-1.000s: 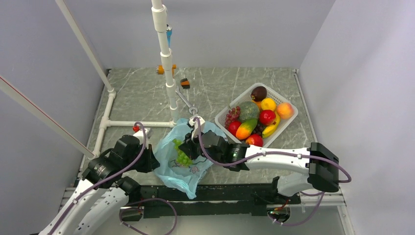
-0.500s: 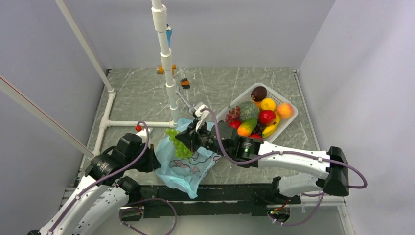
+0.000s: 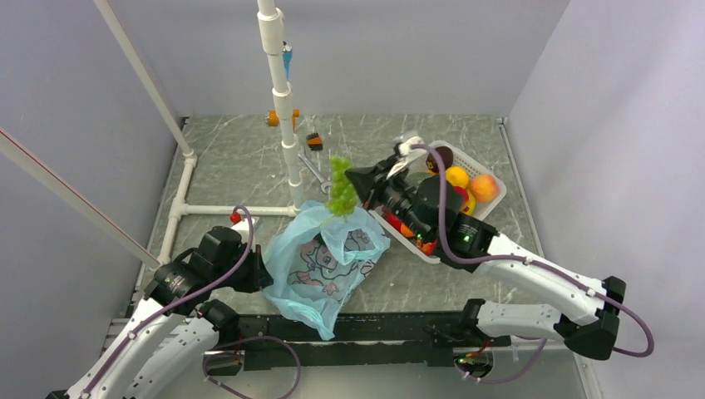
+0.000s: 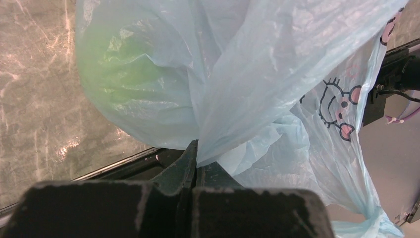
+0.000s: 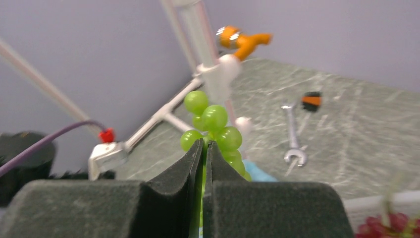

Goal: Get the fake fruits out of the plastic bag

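The light-blue plastic bag (image 3: 320,262) with a cartoon print lies on the table in front of the arms; it fills the left wrist view (image 4: 277,74). My left gripper (image 3: 256,274) is shut on a fold of the bag's left edge (image 4: 197,159). A green blur (image 4: 114,74) shows through the bag wall. My right gripper (image 3: 353,184) is shut on the green grape bunch (image 3: 339,187) and holds it in the air above the bag's far end; the grapes stick out past the fingertips in the right wrist view (image 5: 213,124).
A white slotted basket (image 3: 490,204) with a peach (image 3: 483,186), a lemon (image 3: 456,176) and other fruit stands at the right, partly hidden by my right arm. A white pipe frame (image 3: 283,108), a wrench (image 5: 293,144) and small orange-black tools (image 3: 313,141) lie further back.
My right gripper has lifted the green grape bunch out of the bag and carried it up and toward the back right. The bag has slumped flatter. The left gripper has kept its hold.
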`<state>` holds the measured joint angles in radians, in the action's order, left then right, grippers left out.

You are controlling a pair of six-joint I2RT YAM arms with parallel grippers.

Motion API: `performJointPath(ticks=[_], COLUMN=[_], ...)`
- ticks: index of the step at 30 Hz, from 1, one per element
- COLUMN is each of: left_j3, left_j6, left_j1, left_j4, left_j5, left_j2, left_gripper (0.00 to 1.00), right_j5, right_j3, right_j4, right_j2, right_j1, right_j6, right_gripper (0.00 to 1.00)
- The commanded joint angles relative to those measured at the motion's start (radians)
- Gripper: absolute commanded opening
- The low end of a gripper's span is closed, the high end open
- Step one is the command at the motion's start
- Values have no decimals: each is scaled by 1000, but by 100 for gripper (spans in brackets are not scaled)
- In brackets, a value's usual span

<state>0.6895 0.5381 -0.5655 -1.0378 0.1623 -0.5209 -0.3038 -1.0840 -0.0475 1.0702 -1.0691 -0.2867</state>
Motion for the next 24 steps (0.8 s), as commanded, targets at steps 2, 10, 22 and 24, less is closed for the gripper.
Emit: performJointPath(ticks=[2, 10, 22, 24], left_j3=[6, 4, 5, 5], left_j6=[-2, 4, 3, 5], left_j1=[3, 3, 3, 3], left_j4=[13, 13, 10, 10], left_j5=[11, 4, 5, 1], left_j2=[-1, 18, 12, 16], left_gripper=[0, 0, 0, 0], right_j5=[-74, -410, -797, -838], right_j3=[1, 25, 196, 248], right_j4=[33, 77, 271, 267], right_j2=[-92, -175, -264, -280], right_j1=[141, 225, 249, 258], right_j6=[-32, -24, -309, -343], right_gripper=[0, 0, 0, 0])
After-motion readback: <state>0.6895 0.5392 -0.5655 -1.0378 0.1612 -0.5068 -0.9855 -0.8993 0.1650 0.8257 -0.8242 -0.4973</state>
